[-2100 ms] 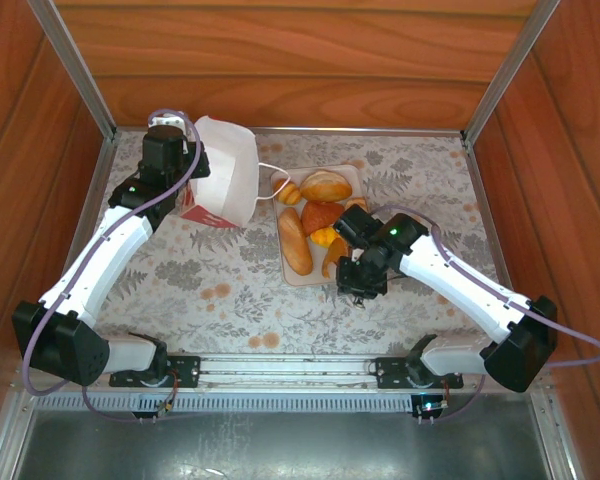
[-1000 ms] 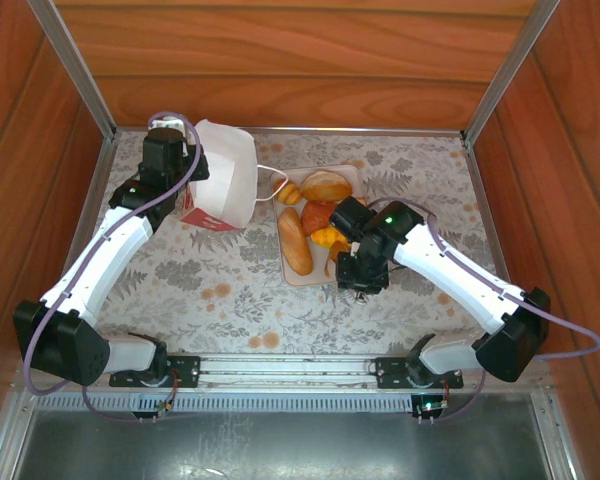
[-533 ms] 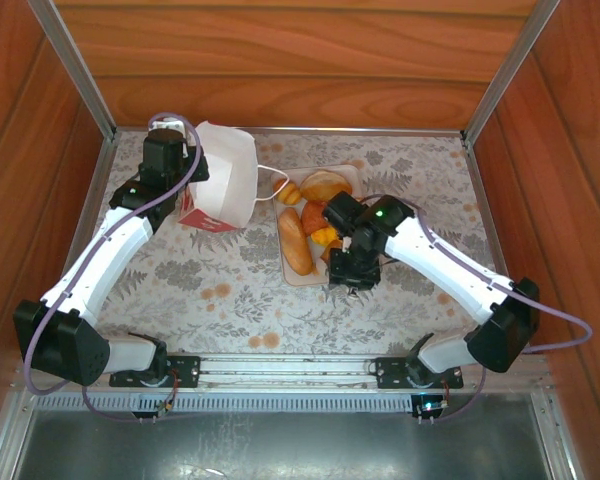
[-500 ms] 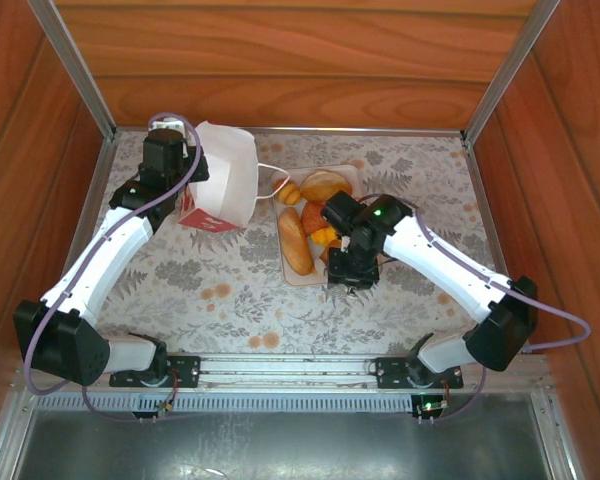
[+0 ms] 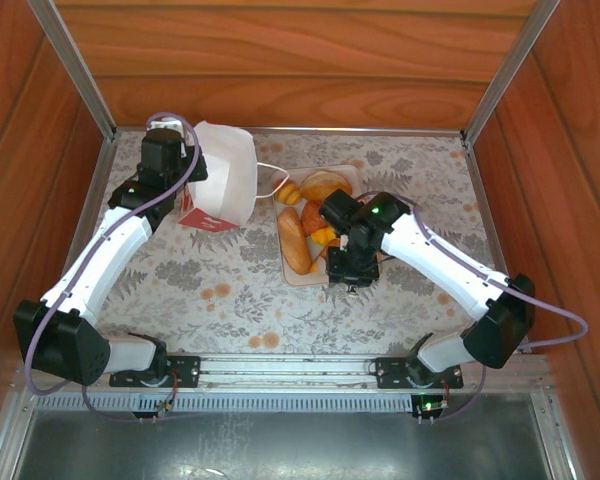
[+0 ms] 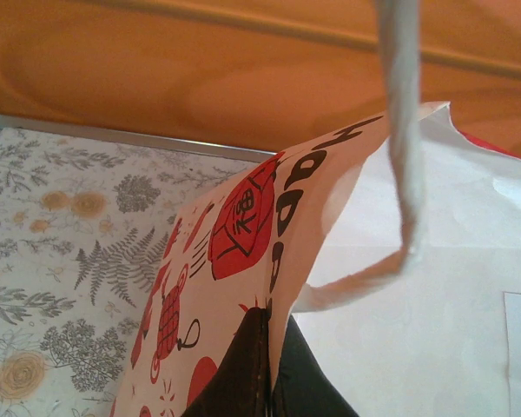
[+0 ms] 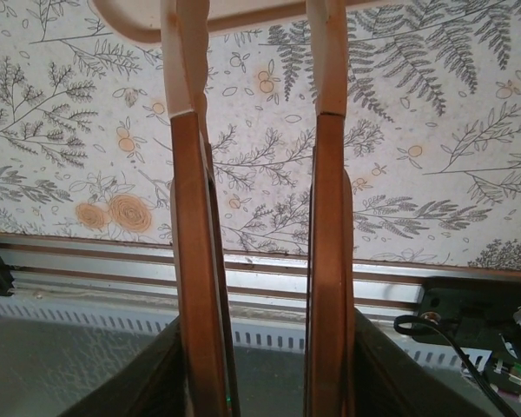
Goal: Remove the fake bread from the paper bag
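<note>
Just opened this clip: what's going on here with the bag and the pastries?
The left claw is pinched shut on the top edge of the paper bag, holding it at the back left. The fake bread lies piled on the beige tray beside the bag. The right claw hangs open and empty by the tray's near edge. Whether anything is left inside the bag cannot be seen.

The left gripper (image 5: pixel 192 172) touches the paper bag (image 5: pixel 230 185), and the fake bread (image 5: pixel 296 245) lies on a tray (image 5: pixel 302 279) by the right gripper (image 5: pixel 348 277).
</note>
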Controlling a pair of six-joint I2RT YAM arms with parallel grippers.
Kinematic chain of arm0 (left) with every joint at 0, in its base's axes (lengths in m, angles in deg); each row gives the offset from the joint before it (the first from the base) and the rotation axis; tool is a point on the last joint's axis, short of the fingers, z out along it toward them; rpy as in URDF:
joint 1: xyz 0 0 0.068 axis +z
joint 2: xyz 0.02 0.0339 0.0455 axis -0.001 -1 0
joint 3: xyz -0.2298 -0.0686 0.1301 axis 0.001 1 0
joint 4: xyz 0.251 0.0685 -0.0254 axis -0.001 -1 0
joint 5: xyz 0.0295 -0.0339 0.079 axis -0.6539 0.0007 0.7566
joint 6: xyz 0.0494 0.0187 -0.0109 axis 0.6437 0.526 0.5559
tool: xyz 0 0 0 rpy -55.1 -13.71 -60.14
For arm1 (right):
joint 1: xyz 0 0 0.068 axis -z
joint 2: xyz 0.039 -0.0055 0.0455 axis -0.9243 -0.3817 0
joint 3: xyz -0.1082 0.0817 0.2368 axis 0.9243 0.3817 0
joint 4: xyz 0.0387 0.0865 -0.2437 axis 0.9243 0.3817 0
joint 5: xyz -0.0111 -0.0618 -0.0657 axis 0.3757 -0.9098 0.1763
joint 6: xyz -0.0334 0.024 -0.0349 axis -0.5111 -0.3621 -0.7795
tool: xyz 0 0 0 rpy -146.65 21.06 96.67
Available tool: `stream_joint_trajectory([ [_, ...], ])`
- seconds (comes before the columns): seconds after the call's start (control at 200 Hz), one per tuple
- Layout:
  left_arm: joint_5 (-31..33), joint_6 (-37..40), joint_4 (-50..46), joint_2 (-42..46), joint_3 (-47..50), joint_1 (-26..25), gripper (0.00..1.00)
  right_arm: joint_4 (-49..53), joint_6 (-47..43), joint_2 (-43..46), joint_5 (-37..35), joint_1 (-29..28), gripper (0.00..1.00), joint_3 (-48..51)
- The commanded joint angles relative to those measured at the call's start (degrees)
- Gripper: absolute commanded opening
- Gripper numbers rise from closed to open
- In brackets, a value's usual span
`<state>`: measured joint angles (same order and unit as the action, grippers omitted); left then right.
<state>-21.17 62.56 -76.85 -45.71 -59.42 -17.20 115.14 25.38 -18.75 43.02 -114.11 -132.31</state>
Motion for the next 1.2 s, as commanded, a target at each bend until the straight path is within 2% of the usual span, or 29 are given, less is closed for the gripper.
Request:
stream_joint_trajectory([
  [0.0,-0.8,-0.1,0.6,1.0,0.3,0.4,0.0,0.6,1.6,3.4,-3.5,-0.2,0.42,0.3],
  [0.115,-0.8,-0.1,0.6,1.2,0.3,0.4,0.0,0.1,2.7,4.7,-4.2,0.2,0.42,2.0],
  [0.33,-1.1,-0.1,0.8,1.2,0.1,0.4,0.0,-1.7,3.9,6.3,-4.5,1.3,0.48,5.4],
  [0.835,-0.9,0.0,0.8,1.3,0.4,0.4,0.0,-16.4,2.5,8.3,4.2,6.4,0.51,14.4],
  [0.98,-0.8,-0.1,0.8,1.2,0.4,0.4,0.0,-17.6,2.2,8.5,4.8,6.8,0.44,15.1],
  [1.08,-0.9,-0.1,0.8,1.2,0.4,0.4,0.0,-17.1,2.1,8.7,4.6,7.0,0.32,15.0],
  [1.195,-0.9,-0.2,0.8,1.3,0.3,0.4,0.0,-15.9,2.2,9.2,4.0,7.1,0.24,14.7],
])
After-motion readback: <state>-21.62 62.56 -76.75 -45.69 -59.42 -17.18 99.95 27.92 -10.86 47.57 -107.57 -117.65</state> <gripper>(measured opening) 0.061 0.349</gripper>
